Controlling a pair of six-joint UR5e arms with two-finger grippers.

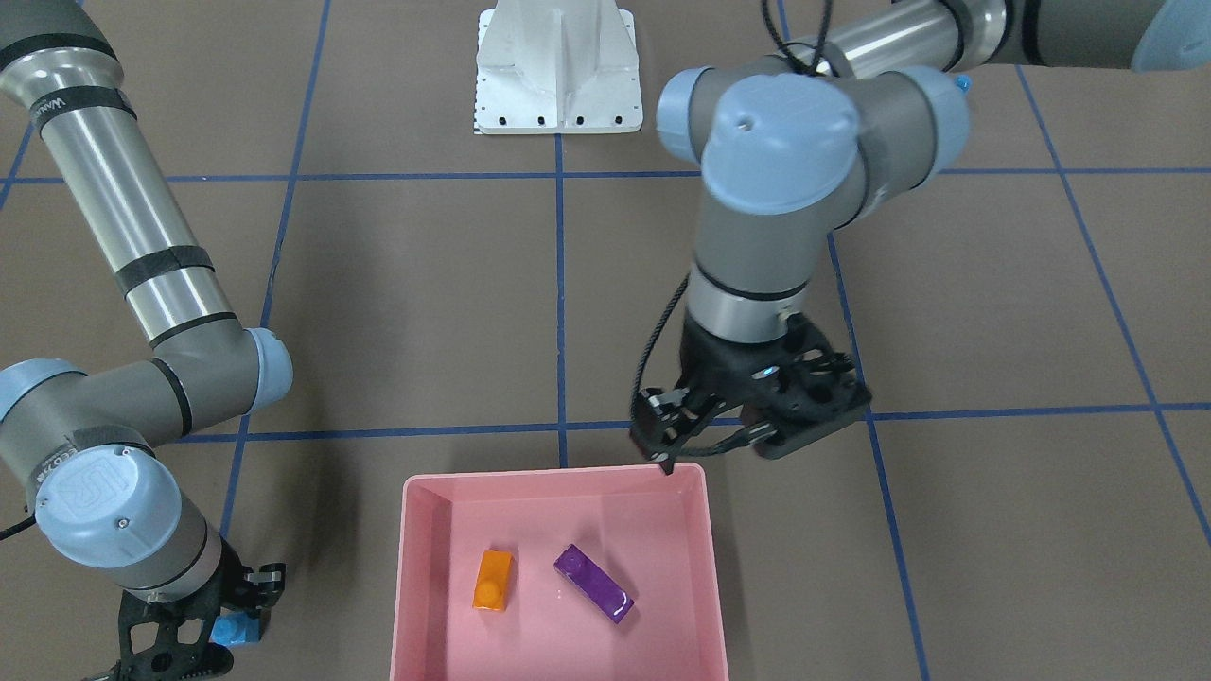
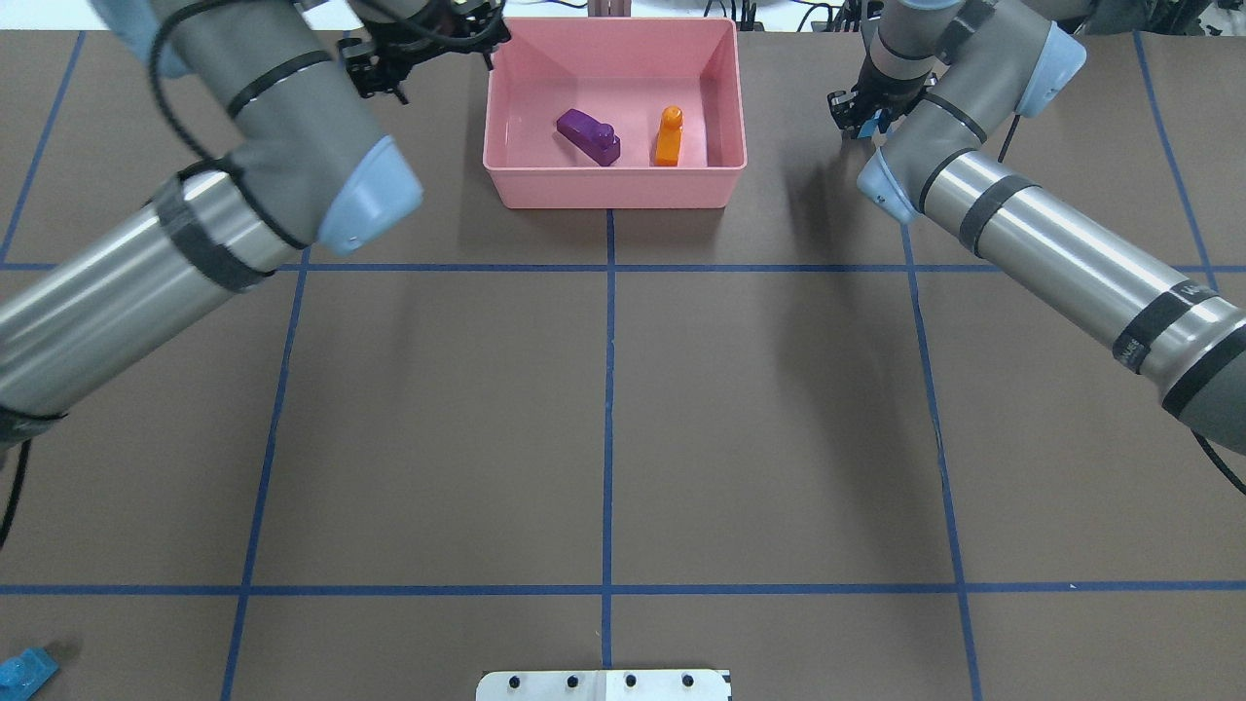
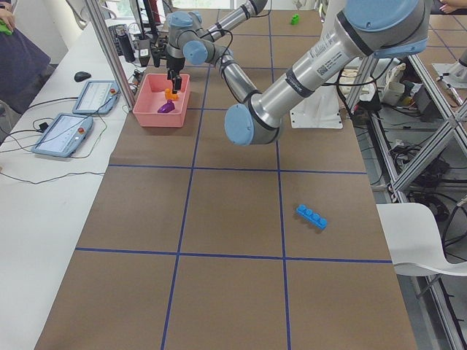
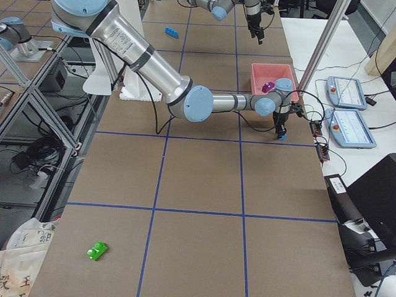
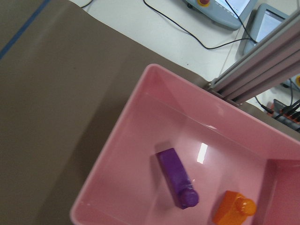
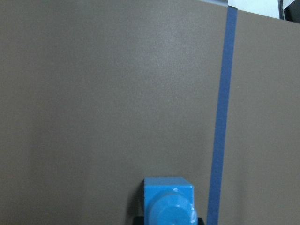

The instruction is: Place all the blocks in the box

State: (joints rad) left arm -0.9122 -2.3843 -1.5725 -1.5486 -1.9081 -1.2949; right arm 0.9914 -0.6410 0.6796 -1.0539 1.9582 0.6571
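Observation:
The pink box (image 1: 409,567) holds the orange one-stud block (image 1: 493,579) and the purple sloped block (image 1: 593,583); both also show in the left wrist view, purple (image 5: 177,178) and orange (image 5: 236,208). My left gripper (image 1: 705,446) is open and empty, above the box's corner on the robot's side. My right gripper (image 1: 236,632) is closing on the small blue block (image 6: 168,201), low over the table beside the box. The long blue block (image 3: 311,216) lies near the robot's left. The green block (image 4: 96,250) lies far off on the robot's right.
The white robot base (image 1: 556,66) stands at the table's middle edge. Blue tape lines (image 2: 608,389) grid the brown table. Control tablets (image 3: 66,131) and cables lie on the white bench beyond the box.

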